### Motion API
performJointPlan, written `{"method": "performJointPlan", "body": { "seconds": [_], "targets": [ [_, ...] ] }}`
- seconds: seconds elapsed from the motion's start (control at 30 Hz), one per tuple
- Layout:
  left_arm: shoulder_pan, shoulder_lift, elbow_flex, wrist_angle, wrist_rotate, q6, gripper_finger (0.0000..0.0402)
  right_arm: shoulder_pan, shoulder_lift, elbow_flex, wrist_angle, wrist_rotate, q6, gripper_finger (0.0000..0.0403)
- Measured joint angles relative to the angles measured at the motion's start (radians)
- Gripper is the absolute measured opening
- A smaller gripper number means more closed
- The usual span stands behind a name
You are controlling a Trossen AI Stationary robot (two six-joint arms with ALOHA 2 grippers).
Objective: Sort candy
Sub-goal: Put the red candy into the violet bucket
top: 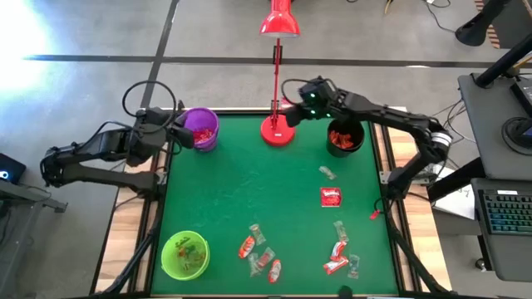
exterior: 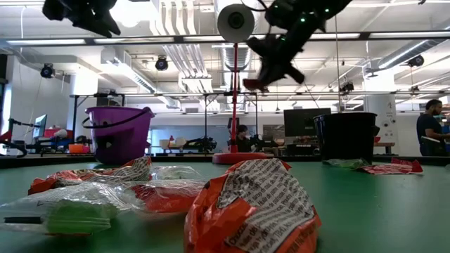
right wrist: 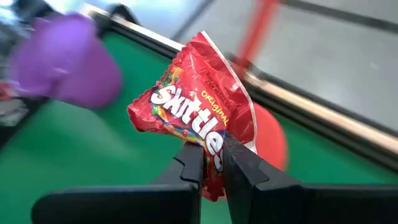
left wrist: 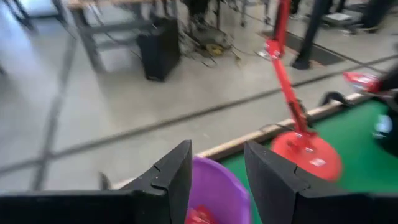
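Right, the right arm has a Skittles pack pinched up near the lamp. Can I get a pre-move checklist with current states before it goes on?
1. Right gripper shut on the Skittles pack: ok, held by its lower edge between the fingers.
2. Pack off the table: ok, the low view shows it held high in the air.
3. Right gripper over a cup: not ok, it hangs near the red lamp base, beside the black cup, not above it.
4. Left gripper out of the way: ok, open above the purple cup.
5. Loose candy left to sort: ok, many pieces on the green mat.
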Motion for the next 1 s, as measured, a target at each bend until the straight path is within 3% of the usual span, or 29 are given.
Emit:
{"method": "performJointPlan", "body": {
  "seconds": [0.33, 0.67, 0.8, 1.0],
  "targets": [
    [0.246, 0.013, 0.000, 0.034, 0.541, -0.086, 0.0148, 0.099, 0.210, 0.304, -0.003, -0.122, -0.133, 0.0026],
    [0.326, 0.098, 0.000, 0.159, 0.698, -0.061, 0.0218, 0.192, 0.328, 0.556, -0.028, -0.121, -0.219, 0.0026],
    [0.338, 0.134, 0.000, 0.207, 0.731, -0.180, 0.0218, 0.204, 0.392, 0.675, -0.029, -0.121, -0.268, 0.0026],
    [0.343, 0.184, 0.000, 0.408, 0.847, -0.262, 0.0205, 0.211, 0.476, 0.803, -0.077, -0.121, -0.305, 0.0027]
  ]
}}
